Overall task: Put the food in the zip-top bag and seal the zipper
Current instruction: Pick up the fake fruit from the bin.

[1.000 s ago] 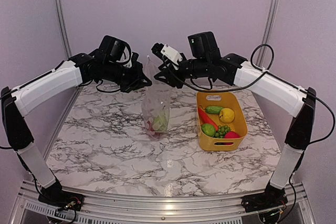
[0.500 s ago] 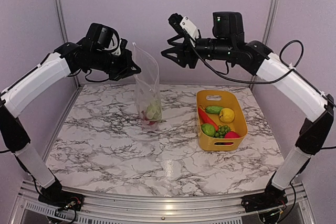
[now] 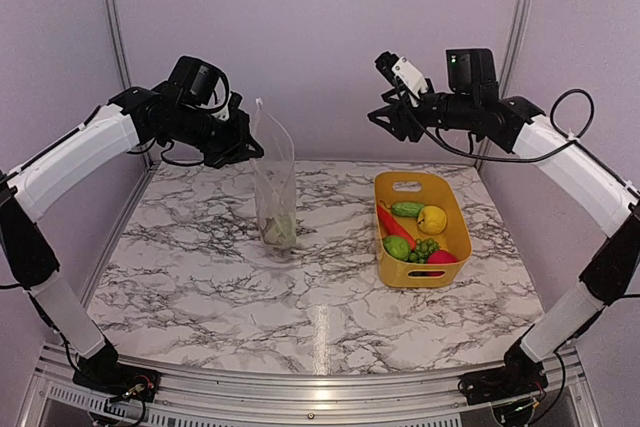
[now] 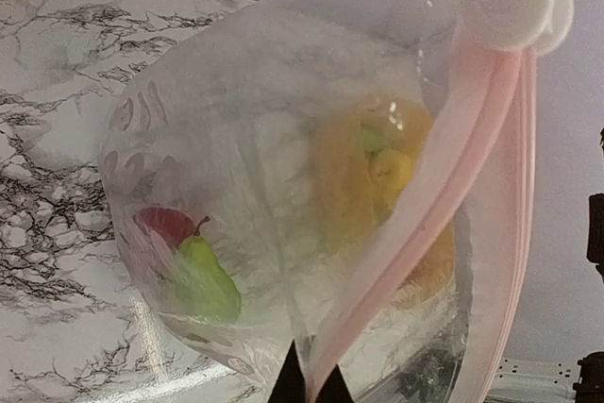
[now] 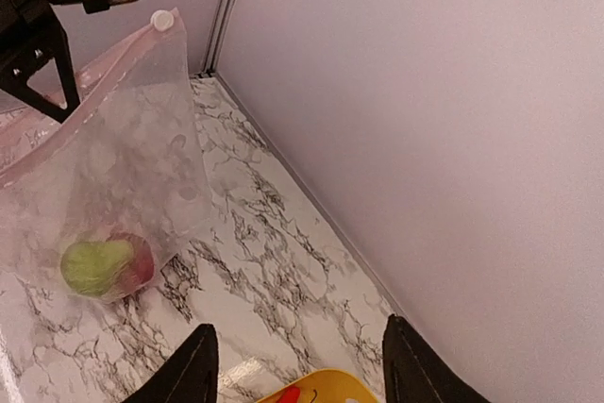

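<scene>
My left gripper [image 3: 250, 147] is shut on the top corner of the clear zip-top bag [image 3: 275, 182] and holds it hanging upright over the table. In the left wrist view the pink zipper strip [image 4: 444, 195] runs down into my shut fingertips [image 4: 310, 386]. A green pear-like fruit [image 4: 208, 280] and a red fruit [image 4: 165, 226] lie at the bag's bottom; they also show in the right wrist view [image 5: 99, 266]. My right gripper [image 3: 385, 119] is open and empty, high in the air to the right of the bag. Its fingertips [image 5: 193, 365] frame the yellow basket's edge.
A yellow basket [image 3: 455, 247] stands at the right. It holds a red pepper [image 3: 393, 224], a cucumber [image 3: 407, 209], a lemon [image 3: 432, 219], a green apple [image 3: 396, 247], grapes [image 3: 424, 248] and a red apple [image 3: 441, 258]. The back wall is close behind both grippers.
My right gripper let go of the bag's mouth and swung right and away. My left gripper keeps the bag, which now hangs narrower with the fruit settled at its bottom.
</scene>
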Controlling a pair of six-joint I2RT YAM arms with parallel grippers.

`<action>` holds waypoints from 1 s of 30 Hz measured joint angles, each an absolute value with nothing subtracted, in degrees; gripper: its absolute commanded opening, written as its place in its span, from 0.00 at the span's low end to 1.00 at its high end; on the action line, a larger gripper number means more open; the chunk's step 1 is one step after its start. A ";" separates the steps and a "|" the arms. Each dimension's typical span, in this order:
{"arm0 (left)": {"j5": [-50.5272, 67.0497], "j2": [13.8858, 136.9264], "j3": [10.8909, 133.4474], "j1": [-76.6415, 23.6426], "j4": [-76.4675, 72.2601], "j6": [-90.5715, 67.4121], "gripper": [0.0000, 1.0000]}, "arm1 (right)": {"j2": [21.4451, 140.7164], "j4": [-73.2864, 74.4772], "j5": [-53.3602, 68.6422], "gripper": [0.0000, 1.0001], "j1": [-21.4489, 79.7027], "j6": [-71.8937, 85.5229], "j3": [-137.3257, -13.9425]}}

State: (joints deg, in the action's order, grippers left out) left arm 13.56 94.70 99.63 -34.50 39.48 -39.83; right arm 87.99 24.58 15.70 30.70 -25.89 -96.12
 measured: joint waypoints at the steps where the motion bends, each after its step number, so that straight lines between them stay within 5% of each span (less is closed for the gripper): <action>1: 13.69 94.70 99.63 -34.46 39.46 -39.83 0.00 | 87.92 24.99 15.70 0.57 30.48 -26.63 -94.54; 23: 14.11 94.96 99.09 -34.22 39.35 -41.01 0.00 | 85.19 39.22 21.32 0.58 20.34 -38.94 -77.95; 30: 14.55 95.35 98.48 -34.22 39.27 -40.91 0.00 | 87.53 44.66 22.94 0.75 20.08 -44.38 -77.84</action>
State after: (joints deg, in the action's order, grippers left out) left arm 14.55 95.35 98.48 -34.22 39.27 -40.91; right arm 87.53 44.66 22.94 20.08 -44.38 -77.84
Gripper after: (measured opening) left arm 0.013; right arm 0.677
